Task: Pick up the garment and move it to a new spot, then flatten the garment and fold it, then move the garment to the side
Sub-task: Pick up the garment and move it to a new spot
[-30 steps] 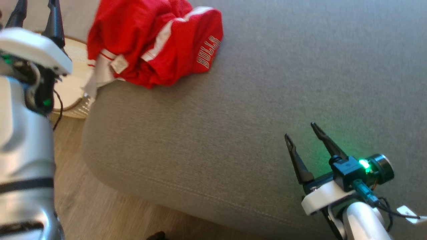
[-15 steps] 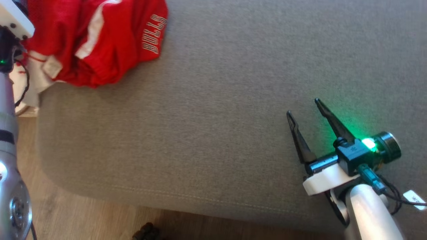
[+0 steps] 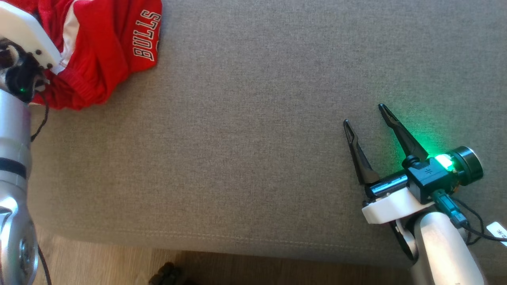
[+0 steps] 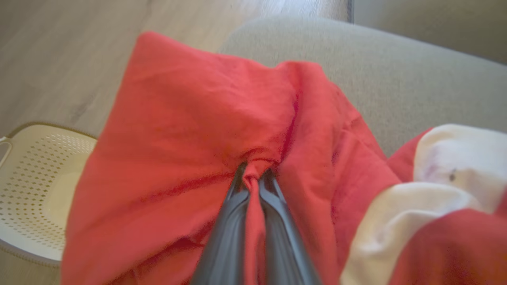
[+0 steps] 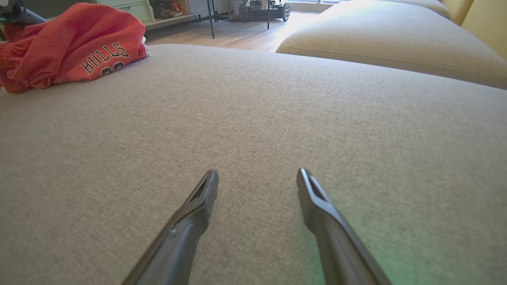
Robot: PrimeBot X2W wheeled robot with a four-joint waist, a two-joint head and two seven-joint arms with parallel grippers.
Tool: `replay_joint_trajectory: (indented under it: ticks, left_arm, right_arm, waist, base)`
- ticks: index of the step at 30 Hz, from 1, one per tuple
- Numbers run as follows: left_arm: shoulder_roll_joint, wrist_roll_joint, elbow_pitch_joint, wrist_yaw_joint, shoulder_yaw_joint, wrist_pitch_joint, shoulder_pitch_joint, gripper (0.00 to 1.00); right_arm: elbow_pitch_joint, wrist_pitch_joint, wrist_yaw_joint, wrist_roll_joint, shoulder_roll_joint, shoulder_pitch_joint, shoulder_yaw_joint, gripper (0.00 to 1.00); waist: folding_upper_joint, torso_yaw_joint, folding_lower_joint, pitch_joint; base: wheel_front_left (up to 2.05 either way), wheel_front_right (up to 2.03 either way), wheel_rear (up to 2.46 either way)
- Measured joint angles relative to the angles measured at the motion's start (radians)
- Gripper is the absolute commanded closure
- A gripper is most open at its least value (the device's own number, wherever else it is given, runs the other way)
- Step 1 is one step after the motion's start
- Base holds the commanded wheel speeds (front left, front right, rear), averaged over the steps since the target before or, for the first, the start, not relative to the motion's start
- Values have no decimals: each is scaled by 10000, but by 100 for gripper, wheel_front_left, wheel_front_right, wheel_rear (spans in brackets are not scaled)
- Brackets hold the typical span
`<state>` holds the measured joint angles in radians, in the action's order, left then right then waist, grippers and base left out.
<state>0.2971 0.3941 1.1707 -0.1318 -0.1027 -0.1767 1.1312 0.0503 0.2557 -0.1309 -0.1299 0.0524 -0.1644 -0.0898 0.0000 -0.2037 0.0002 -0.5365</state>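
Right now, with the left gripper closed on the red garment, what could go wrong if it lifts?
The left gripper pinches only a thin fold of the garment; it may slip out.
The garment lies at the cushion edge, beside the basket; dropped, it could fall off.

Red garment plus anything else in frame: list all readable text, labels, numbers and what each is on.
"BULLS": pale block letters on the red garment, readable in head and right wrist views.
Digits under "BULLS" in the right wrist view: half hidden in a fold, unreadable.
Dark mark on the white tag, lower right of head view: too small to read.
Nothing else legible.
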Motion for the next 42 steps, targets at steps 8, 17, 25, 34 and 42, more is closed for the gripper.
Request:
replay_joint_trajectory:
  ticks: [8, 17, 25, 34, 42]
  left_arm:
    - [280, 226, -219, 0, -150, 2069, 1, 100]
    - [387, 907, -1701, 0, -1037, 2947, 5, 100]
    - [357, 2008, -4159, 4, -2059, 2522, -30, 100]
    - [-123, 3396, -7191, 173, -2403, 980, -1047, 100]
    - [-880, 4057, -8817, 951, -2790, -468, -1331, 100]
  right_arm:
    - [240, -2, 0, 477, 2, -2, -242, 0]
    - [420, -2, 0, 1103, 2, 57, -470, 0]
    - [332, -2, 0, 1783, -4, 515, -744, 0]
    - [-176, -2, 0, 2209, -2, 571, -742, 0]
    - [-500, -2, 0, 2522, -2, 548, -650, 0]
  waist:
    - [0, -91, -1, 801]
    - [0, -92, -1, 2073]
    - [1, 506, -2, 3361]
    - [1, 2363, -2, 3906]
    - [1, 4183, -2, 3721]
  base:
    - [0, 0, 0]
    - [0, 0, 0]
    - [0, 0, 0]
    - [0, 0, 0]
    - [0, 0, 0]
